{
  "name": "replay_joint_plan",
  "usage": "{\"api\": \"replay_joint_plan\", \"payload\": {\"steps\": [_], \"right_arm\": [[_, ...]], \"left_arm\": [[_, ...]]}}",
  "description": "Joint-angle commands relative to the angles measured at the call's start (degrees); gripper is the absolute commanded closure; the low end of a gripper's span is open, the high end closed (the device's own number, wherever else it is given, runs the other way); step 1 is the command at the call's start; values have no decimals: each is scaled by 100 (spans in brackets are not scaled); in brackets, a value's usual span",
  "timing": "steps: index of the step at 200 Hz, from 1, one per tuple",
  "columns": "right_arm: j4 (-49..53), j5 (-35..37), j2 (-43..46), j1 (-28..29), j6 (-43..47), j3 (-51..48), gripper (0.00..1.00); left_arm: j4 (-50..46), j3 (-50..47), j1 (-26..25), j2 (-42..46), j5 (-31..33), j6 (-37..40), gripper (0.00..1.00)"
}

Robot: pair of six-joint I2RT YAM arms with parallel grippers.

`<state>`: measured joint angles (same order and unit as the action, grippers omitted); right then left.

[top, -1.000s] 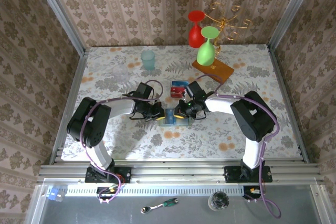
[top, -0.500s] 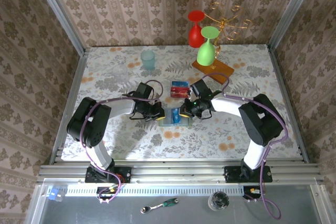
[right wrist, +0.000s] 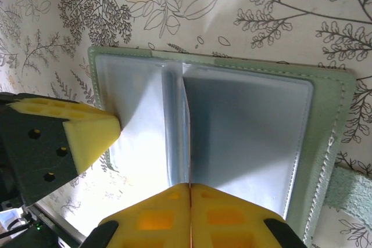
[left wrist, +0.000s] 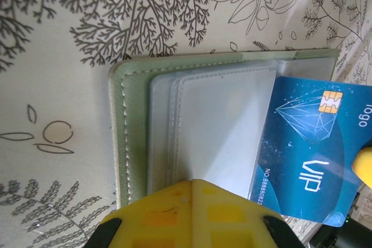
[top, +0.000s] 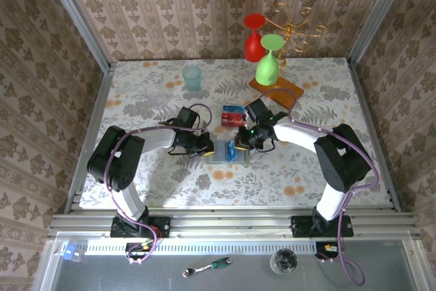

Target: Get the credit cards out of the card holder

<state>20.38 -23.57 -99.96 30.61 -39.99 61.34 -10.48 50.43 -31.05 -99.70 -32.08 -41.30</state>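
Over card holder (left wrist: 122, 137), right tool (right wrist: 190, 187) pinches blue card (left wrist: 308, 143)

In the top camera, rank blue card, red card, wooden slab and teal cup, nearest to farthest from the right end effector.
From the right end effector:
1. blue card, in its grip.
2. red card, just behind.
3. wooden slab, back right.
4. teal cup, back left.

I see the card holder (top: 223, 149) lying open on the table (top: 314, 180), between my left gripper (top: 206, 146) on its left and my right gripper (top: 240, 146) on its right, with one card (left wrist: 308, 149) jutting from its sleeve on the right gripper's side. Just behind it lie two more cards (top: 233, 114), while a cup (top: 192, 78) stands far back on the left and a wooden slab (top: 276, 91) back on the right
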Motion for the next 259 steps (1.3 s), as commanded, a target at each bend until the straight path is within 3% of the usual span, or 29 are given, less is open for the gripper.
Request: {"api": "replay_joint_plan", "payload": {"steps": [1, 109, 259], "right_arm": [[458, 320, -194, 100, 136, 288, 89], [601, 248, -329, 301, -43, 513, 83], [1302, 643, 76, 245, 502, 885, 92]], "left_arm": [[-181, -29, 29, -195, 123, 130, 99], [164, -266, 99, -181, -22, 70, 99], [297, -263, 177, 121, -229, -105, 98]]}}
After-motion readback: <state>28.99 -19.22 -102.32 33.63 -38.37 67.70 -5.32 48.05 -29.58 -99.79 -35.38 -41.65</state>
